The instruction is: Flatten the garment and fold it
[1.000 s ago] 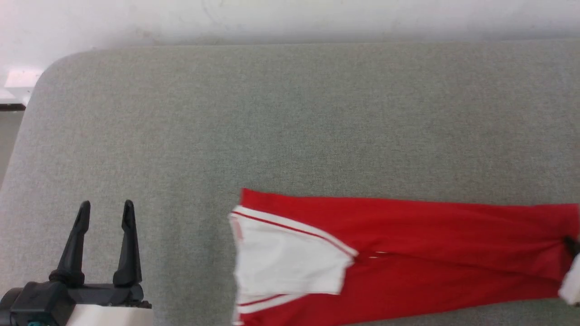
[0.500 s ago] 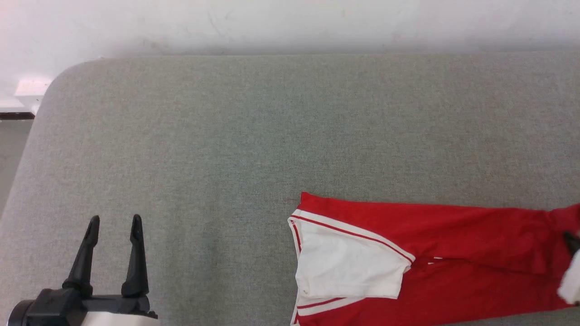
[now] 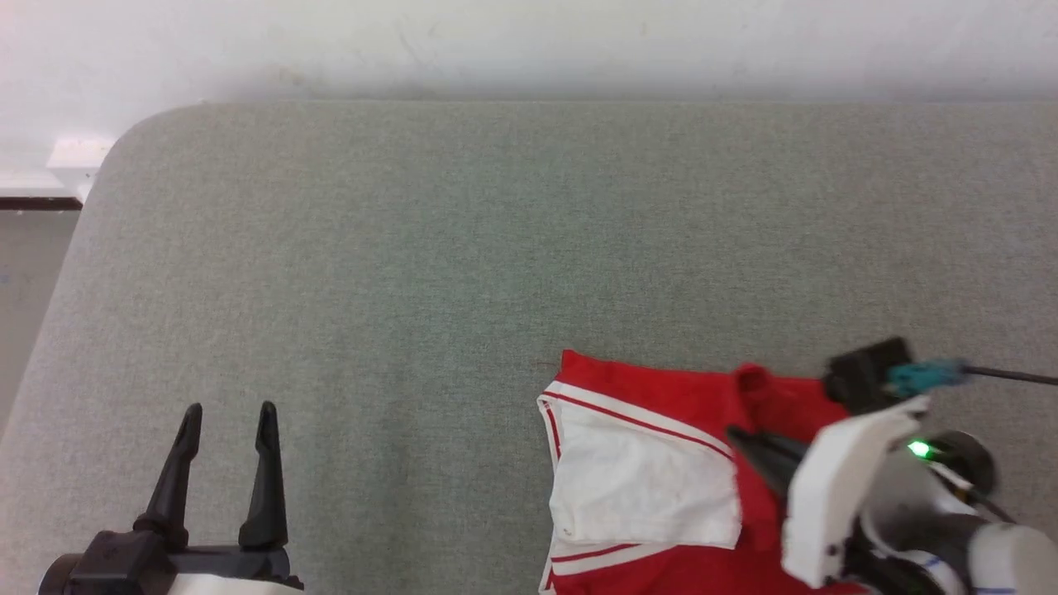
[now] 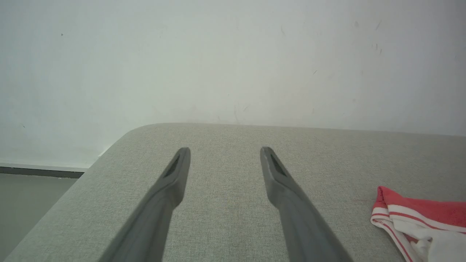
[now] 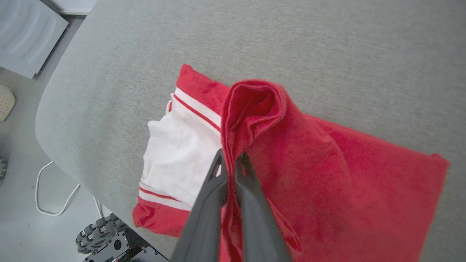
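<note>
The garment, a red shirt with a white sleeve and red-white striped trim, lies on the grey table at the lower right of the head view. My right gripper is shut on a red edge of the garment and holds that fold raised over the white sleeve. Far to the left, near the table's front edge, my left gripper stands open and holds nothing. In the left wrist view the left gripper points across bare table, and the garment's striped corner lies to its right.
A white wall runs behind the table. The table's rounded corner is at the far left, with floor beyond. In the right wrist view a white cable lies on the floor, with the robot's wheeled base below the table edge.
My right gripper has carried the garment's red end from the far right leftward, over towards the white sleeve. The head camera has shifted too. The left gripper stays open.
</note>
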### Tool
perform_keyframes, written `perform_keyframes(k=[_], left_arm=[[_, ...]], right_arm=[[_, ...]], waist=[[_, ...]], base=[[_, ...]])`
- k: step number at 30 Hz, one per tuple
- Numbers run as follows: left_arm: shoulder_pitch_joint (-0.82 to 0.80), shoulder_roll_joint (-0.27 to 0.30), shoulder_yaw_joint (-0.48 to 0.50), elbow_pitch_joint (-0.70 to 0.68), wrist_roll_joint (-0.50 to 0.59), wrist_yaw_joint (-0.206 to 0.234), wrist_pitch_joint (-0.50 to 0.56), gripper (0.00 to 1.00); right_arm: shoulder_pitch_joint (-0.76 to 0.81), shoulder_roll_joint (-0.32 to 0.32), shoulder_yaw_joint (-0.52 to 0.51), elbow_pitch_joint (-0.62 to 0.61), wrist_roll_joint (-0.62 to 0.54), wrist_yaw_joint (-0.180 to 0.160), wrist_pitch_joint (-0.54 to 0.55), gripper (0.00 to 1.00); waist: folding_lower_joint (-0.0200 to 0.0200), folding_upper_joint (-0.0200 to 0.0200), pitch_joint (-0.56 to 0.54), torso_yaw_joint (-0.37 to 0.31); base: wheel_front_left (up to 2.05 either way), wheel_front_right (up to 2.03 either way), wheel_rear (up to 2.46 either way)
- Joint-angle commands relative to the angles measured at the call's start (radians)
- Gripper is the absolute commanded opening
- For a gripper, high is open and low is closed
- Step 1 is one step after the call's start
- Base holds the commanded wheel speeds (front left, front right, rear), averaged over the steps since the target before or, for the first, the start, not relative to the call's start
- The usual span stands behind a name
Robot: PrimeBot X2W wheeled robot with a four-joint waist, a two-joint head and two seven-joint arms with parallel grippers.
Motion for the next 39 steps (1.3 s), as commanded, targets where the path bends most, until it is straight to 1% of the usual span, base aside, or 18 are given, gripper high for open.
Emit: perform_keyframes(k=[1, 4, 11, 12, 14, 19, 23, 26, 28, 29, 32, 34, 36, 39], left_arm=[[-0.011, -0.008, -0.002, 0.006, 0.004, -0.010, -0.005, 1.00], [-0.021, -0.012, -0.005, 0.012, 0.004, -0.014, -0.005, 1.00], [-0.043, -0.022, -0.023, 0.038, 0.006, -0.024, -0.005, 1.00], [-0.043, -0.022, -0.023, 0.038, 0.006, -0.024, -0.005, 1.00], [-0.045, -0.026, -0.026, 0.046, 0.001, -0.026, -0.005, 1.00], [-0.060, -0.035, -0.045, 0.063, -0.008, -0.033, -0.005, 1.00], [-0.072, -0.039, -0.063, 0.079, -0.010, -0.038, -0.005, 1.00], [-0.083, -0.041, -0.078, 0.092, -0.012, -0.041, -0.005, 1.00], [-0.082, -0.042, -0.080, 0.097, -0.013, -0.042, -0.005, 1.00], [-0.079, -0.042, -0.078, 0.099, -0.013, -0.043, -0.005, 1.00], [-0.062, -0.039, -0.070, 0.105, -0.013, -0.042, -0.005, 1.00], [-0.053, -0.037, -0.064, 0.104, -0.014, -0.042, -0.005, 1.00], [-0.047, -0.037, -0.059, 0.101, -0.014, -0.041, -0.005, 1.00], [-0.043, -0.035, -0.051, 0.093, -0.015, -0.039, -0.005, 1.00]], right_arm=[[-0.038, 0.006, 0.046, -0.004, 0.008, -0.001, 0.010, 0.00], [-0.088, 0.019, 0.121, 0.020, 0.005, -0.001, 0.023, 0.00], [-0.178, 0.047, 0.218, 0.144, -0.032, -0.001, 0.050, 0.00], [-0.178, 0.047, 0.218, 0.144, -0.032, -0.001, 0.050, 0.00], [-0.195, 0.053, 0.234, 0.196, -0.053, -0.001, 0.051, 0.00], [-0.215, 0.075, 0.217, 0.363, -0.142, -0.001, 0.038, 0.00], [-0.237, 0.083, 0.225, 0.489, -0.214, -0.001, 0.007, 0.00], [-0.251, 0.086, 0.232, 0.554, -0.232, -0.001, -0.033, 0.00], [-0.260, 0.086, 0.250, 0.570, -0.197, -0.001, -0.062, 0.69], [-0.264, 0.086, 0.258, 0.574, -0.179, -0.001, -0.069, 1.00], [-0.278, 0.087, 0.278, 0.565, -0.132, -0.001, -0.076, 1.00], [-0.284, 0.087, 0.271, 0.537, -0.103, -0.001, -0.084, 1.00], [-0.284, 0.087, 0.255, 0.496, -0.088, -0.001, -0.090, 1.00], [-0.260, 0.086, 0.199, 0.410, -0.088, -0.001, -0.095, 1.00]], waist=[[0.0000, -0.0002, 0.009, 0.012], [0.0000, -0.0002, 0.018, 0.030], [0.0000, -0.0002, 0.021, 0.077], [0.0000, -0.0002, 0.021, 0.077], [0.0000, -0.0002, 0.019, 0.087], [0.0000, -0.0002, 0.012, 0.117], [0.0000, -0.0002, 0.006, 0.135], [0.0000, -0.0002, -0.001, 0.142], [0.0000, -0.0002, -0.009, 0.140], [0.0000, -0.0002, -0.013, 0.136], [0.0000, -0.0002, -0.026, 0.118], [0.0000, -0.0002, -0.031, 0.107], [0.0000, -0.0002, -0.033, 0.096], [0.0000, -0.0002, -0.032, 0.078]], base=[[0.00, 0.00, 0.00], [0.00, 0.00, 0.00], [0.00, 0.00, 0.00], [0.00, 0.00, 0.00], [0.00, 0.00, 0.00], [0.00, 0.00, 0.00], [0.00, 0.00, 0.00], [0.00, 0.00, 0.00], [0.00, 0.00, 0.00], [0.00, 0.00, 0.00], [0.00, 0.00, 0.00], [0.00, 0.00, 0.00], [0.00, 0.00, 0.00], [0.00, 0.00, 0.00]])
